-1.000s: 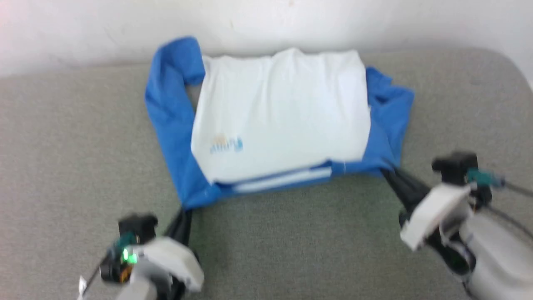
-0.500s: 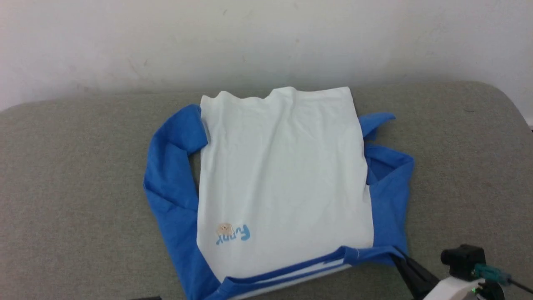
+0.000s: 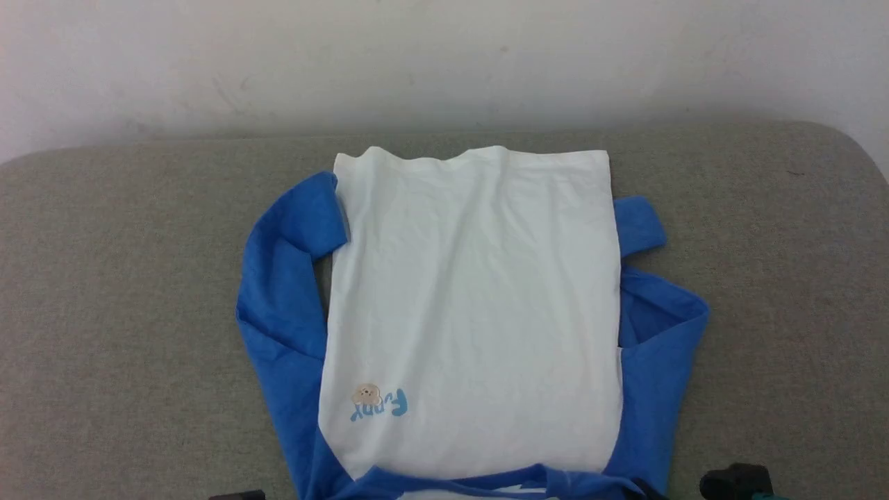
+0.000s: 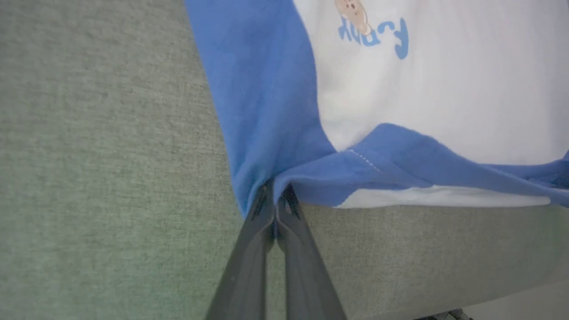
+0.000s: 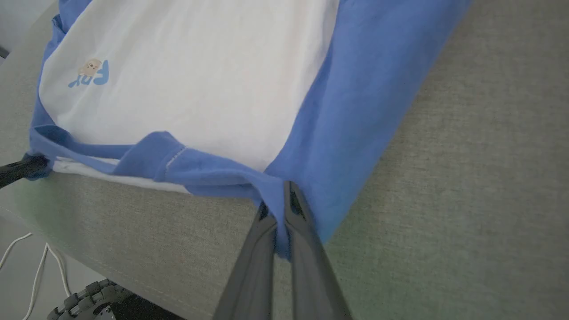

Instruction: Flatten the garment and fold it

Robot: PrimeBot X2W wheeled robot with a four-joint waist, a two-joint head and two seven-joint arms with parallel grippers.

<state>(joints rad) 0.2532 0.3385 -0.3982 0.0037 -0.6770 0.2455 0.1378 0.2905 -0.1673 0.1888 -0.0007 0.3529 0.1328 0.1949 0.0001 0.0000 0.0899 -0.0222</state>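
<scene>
Left gripper (image 4: 274, 202) pinches garment (image 3: 472, 312) at one near corner. Right gripper (image 5: 281, 209) pinches the other (blue fabric). Garment lies on desk (image 3: 104, 312).

I seem to be in a bare test room or lab rather than a home, though I cannot be sure. The desk (image 3: 104, 278) is a plain slab wrapped in grey cloth, set before a scuffed, undecorated white wall (image 3: 444, 62). Below my right claw (image 5: 278, 200), past the desk's edge, loose white cables (image 5: 18, 244) trail over a pale floor (image 5: 13, 293) beside a dark ribbed machine part (image 5: 84, 302).
</scene>
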